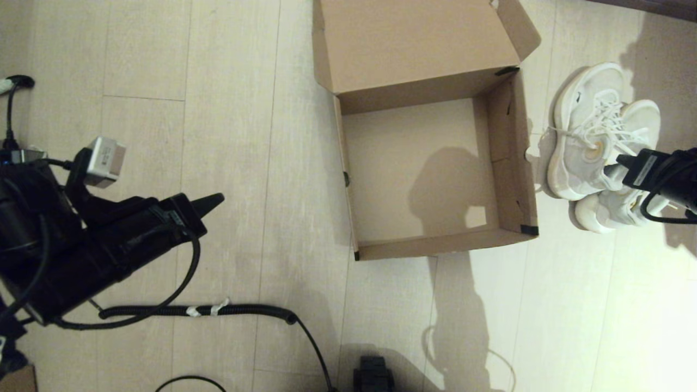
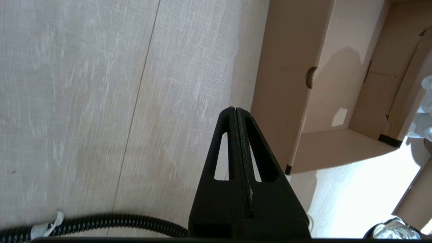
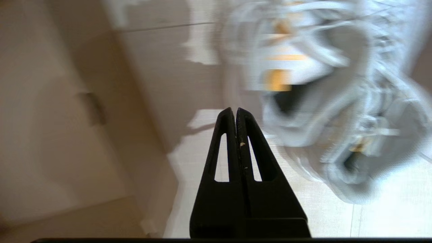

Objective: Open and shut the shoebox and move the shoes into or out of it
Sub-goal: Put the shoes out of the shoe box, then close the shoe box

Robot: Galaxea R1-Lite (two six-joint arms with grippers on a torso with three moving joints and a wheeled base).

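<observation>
1. My right gripper (image 3: 235, 109) has its jaws pressed together with nothing between them. In the head view it (image 1: 610, 170) hangs over the shoes.
2. The shoes (image 1: 596, 141) are a white pair with white laces, lying on the floor (image 1: 218, 136) just outside the shoebox's right wall. One rests partly on top of the other. The upper one (image 1: 585, 128) sits directly ahead of my right jaws; the lower one (image 1: 615, 212) pokes out from under the right arm.
3. From the right wrist, the shoes (image 3: 324, 101) are blurred but close ahead of the tips and off to one side. Both collar openings face the camera. I can't tell whether the tips touch a shoe.
4. The shoebox (image 1: 435, 174) is brown cardboard and open, with nothing inside. Its lid (image 1: 414, 38) is folded back on the far side. Black tape marks the corners. It stands between my two grippers, its right wall beside the right jaws.
5. My left gripper (image 2: 235, 109) also has its jaws pressed together and holds nothing. It (image 1: 218, 198) hangs over bare floor, well apart from the box's left wall, tips pointing toward the box.
6. From the left wrist, the shoebox (image 2: 287, 101) is ahead of the tips and to one side, near corner taped black.
7. A black corrugated cable (image 1: 207, 311) lies on the floor below the left arm, wrapped with bits of white tape.
</observation>
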